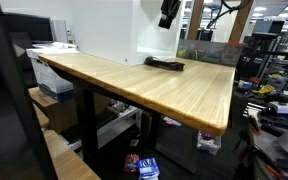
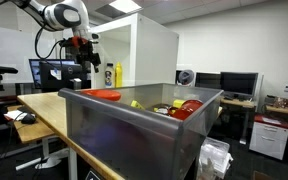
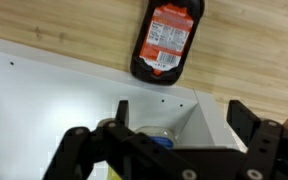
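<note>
Bright overhead office light, soft focus

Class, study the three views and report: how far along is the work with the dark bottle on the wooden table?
Not yet picked up: the dark bottle lies flat on the wooden table, apart from the gripper. In hand: nothing; the gripper hangs above the bottle with its jaws open and empty. Left: probably picking up the bottle, though the pictures cannot confirm that.
</note>
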`<state>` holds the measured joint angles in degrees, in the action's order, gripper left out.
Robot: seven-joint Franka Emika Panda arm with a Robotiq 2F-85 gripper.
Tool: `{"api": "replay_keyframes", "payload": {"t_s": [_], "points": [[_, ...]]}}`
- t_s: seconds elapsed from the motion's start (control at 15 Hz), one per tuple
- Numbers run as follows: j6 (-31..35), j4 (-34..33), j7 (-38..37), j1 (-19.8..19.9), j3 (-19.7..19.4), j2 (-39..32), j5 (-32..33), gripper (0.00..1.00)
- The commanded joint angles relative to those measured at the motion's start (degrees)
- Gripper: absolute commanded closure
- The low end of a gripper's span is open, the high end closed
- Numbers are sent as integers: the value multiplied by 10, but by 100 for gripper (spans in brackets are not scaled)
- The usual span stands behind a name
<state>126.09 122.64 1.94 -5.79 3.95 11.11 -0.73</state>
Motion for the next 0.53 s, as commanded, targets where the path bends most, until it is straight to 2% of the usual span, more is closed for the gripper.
{"api": "replay_keyframes", "payload": {"t_s": [0.0, 0.47], "points": [[-55, 13, 15, 3, -2, 15, -7, 0], [-106, 46, 22, 2, 0, 16, 1, 0]]}}
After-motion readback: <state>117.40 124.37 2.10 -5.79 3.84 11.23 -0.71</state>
